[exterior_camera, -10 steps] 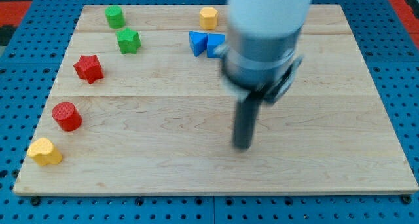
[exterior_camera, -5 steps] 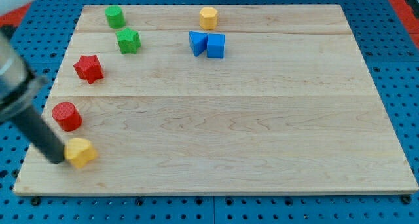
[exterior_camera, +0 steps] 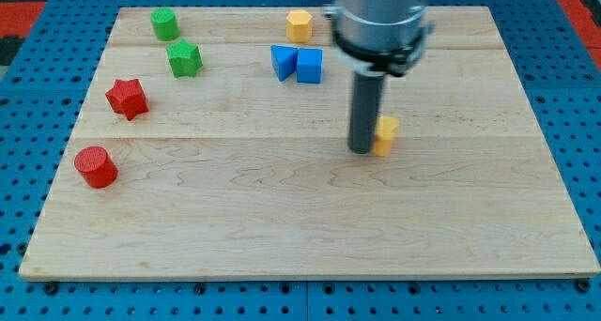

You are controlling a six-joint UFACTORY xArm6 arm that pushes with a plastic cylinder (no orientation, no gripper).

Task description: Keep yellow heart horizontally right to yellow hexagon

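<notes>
The yellow heart (exterior_camera: 385, 134) lies on the wooden board (exterior_camera: 310, 227) right of the middle, partly hidden by my rod. My tip (exterior_camera: 362, 149) touches its left side. The yellow hexagon (exterior_camera: 299, 24) sits near the board's top edge, up and to the left of the heart. The heart is well below the hexagon's level.
A blue triangle (exterior_camera: 283, 61) and blue cube (exterior_camera: 310, 65) sit together just below the hexagon. A green cylinder (exterior_camera: 165, 23) and green star (exterior_camera: 185, 58) are at top left. A red star (exterior_camera: 127, 99) and red cylinder (exterior_camera: 96, 166) are at the left.
The yellow heart has moved from the board's bottom left corner to right of the middle. My tip swept left, then pushed it rightward and up.
</notes>
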